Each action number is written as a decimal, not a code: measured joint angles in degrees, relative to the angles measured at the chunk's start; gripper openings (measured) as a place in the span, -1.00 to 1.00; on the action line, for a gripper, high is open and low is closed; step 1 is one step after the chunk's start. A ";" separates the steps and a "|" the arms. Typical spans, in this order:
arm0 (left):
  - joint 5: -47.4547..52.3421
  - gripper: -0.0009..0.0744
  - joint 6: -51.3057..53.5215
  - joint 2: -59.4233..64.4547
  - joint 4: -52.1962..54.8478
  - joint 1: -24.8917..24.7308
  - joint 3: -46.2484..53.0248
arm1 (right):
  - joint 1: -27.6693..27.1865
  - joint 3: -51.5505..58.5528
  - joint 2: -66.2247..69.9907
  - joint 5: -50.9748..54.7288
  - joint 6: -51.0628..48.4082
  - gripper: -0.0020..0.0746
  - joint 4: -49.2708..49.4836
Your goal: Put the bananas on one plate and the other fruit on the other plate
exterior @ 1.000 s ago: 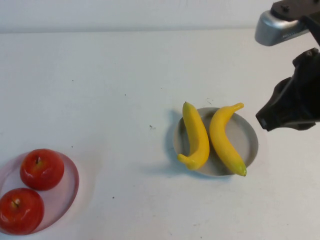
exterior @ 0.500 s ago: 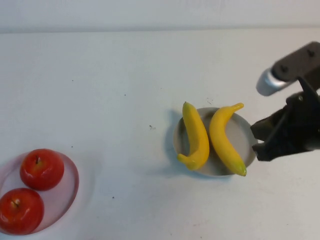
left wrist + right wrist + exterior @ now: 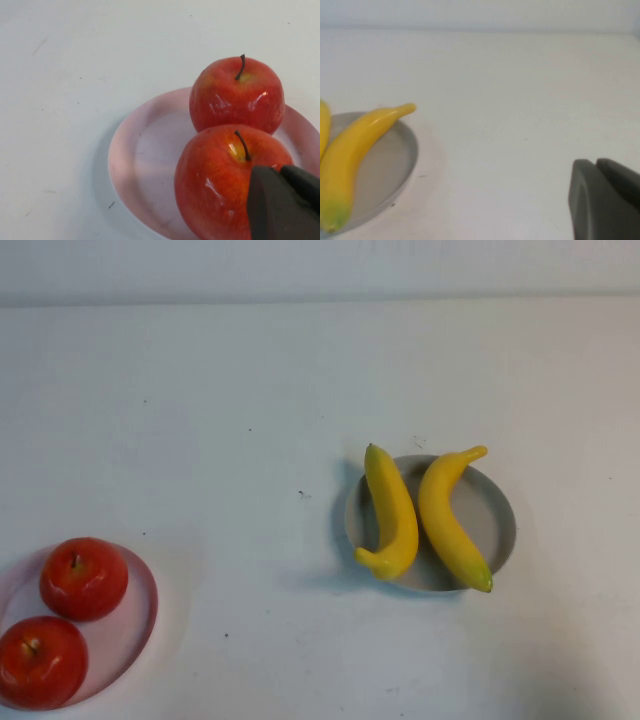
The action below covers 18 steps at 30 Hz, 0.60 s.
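Observation:
Two yellow bananas (image 3: 390,512) (image 3: 450,518) lie side by side on the grey-blue plate (image 3: 497,515) right of the table's middle. Two red apples (image 3: 84,578) (image 3: 40,662) sit on the pale pink plate (image 3: 135,625) at the front left. Neither arm shows in the high view. In the left wrist view my left gripper (image 3: 281,171) is shut and empty, just above the nearer apple (image 3: 215,182); the second apple (image 3: 236,95) and the pink plate (image 3: 145,155) lie beyond. In the right wrist view my right gripper (image 3: 596,164) is shut and empty over bare table, apart from the two bananas and the grey-blue plate (image 3: 395,165).
The white table (image 3: 220,410) runs to a pale back wall. Small dark specks dot its surface.
My right arm has pulled back from beside the grey-blue plate, toward the front right, and has left the high view. The fruit and plates have not moved.

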 joint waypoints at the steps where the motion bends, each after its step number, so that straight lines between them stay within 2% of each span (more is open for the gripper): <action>1: 0.00 -0.97 0.00 0.00 0.00 0.00 0.00 | -1.74 1.69 -2.38 -0.92 0.00 -0.99 0.00; 6: 0.00 -0.97 0.00 0.00 0.00 0.00 0.00 | -6.79 7.64 -14.12 -0.45 0.00 -0.99 1.25; 10: 0.00 -0.97 0.00 0.00 0.00 0.00 0.00 | -8.17 8.57 -20.80 2.67 0.00 -0.99 2.20; 18: 0.00 -0.97 0.00 0.00 0.00 0.00 0.00 | -8.30 8.57 -30.06 16.07 -0.12 -0.99 2.35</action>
